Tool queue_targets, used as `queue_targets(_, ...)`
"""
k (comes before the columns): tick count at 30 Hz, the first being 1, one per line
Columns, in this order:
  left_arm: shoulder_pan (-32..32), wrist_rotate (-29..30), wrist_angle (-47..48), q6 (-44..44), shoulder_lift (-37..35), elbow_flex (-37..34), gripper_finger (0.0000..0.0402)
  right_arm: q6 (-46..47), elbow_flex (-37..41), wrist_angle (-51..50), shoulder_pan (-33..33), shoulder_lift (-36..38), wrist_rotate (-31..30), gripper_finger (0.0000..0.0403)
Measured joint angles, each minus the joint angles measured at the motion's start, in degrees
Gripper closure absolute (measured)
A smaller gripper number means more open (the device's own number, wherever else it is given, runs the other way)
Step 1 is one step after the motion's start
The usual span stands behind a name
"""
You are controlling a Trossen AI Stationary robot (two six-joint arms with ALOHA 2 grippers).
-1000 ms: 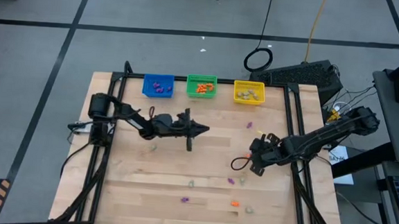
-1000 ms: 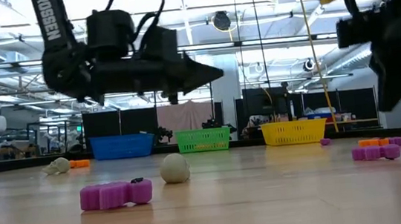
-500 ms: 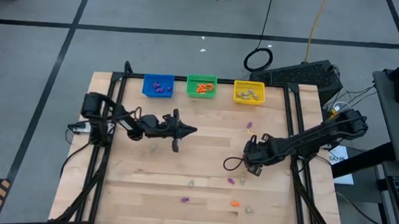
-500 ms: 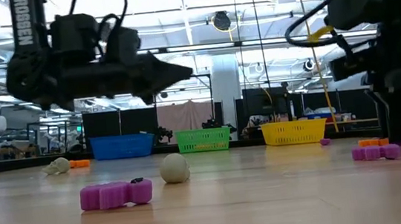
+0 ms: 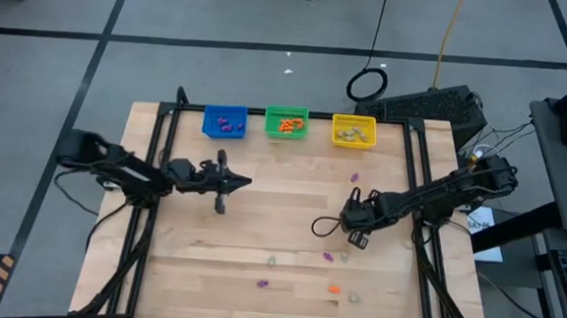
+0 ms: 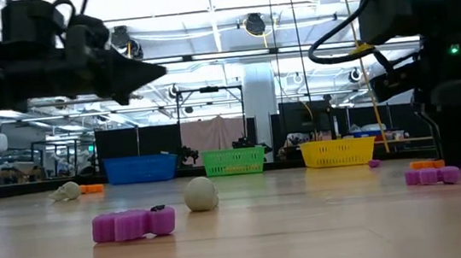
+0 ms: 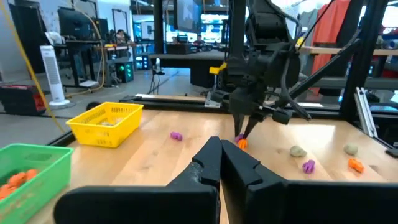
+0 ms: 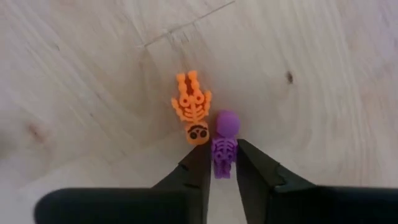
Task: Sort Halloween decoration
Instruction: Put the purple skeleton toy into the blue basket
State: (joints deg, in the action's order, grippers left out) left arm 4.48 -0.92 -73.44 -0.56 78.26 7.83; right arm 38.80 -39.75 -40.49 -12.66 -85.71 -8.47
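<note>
Halloween trinkets: 1 purple skeleton [image 8: 222, 144] flat on the wooden table, touching 1 orange skeleton [image 8: 192, 108] beside it; other purple [image 6: 133, 224], orange [image 5: 334, 289] and pale beige-grey [image 6: 200, 193] pieces scattered apart, more sorted by colour in 3 bins.

I see three bins in a row along the far edge of the bench [image 5: 291, 189]: one left [image 5: 225, 122], one in the middle [image 5: 287, 122], one right [image 5: 353, 131], each with trinkets inside. My left hand [image 5: 245, 183] hangs over the bench's left half, well apart from my right hand [image 8: 222, 163], which is down on the right half with one skeleton trinket [image 8: 223, 143] between its fingers and another [image 8: 193, 107] touching beside it. More trinkets [image 5: 264, 283] lie scattered near the front edge.
</note>
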Motion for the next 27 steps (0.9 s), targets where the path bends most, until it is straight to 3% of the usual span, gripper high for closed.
queue_targets(8,0.0,1.2,9.8,0.0,-11.3,-5.1,0.0394,-3.2,-2.1,-2.1,2.5,-0.1,4.0,0.0379)
queue_targets(18,0.0,1.0,19.5,4.0,-16.6,-5.6,0.0394,-5.7,-11.4,-9.3,1.7,0.0,3.9,0.0381)
queue_targets(27,0.0,0.7,20.6,5.5,-20.8,-7.2,0.0394,-8.8,-15.1,-1.6,2.8,0.1,2.0,0.0382)
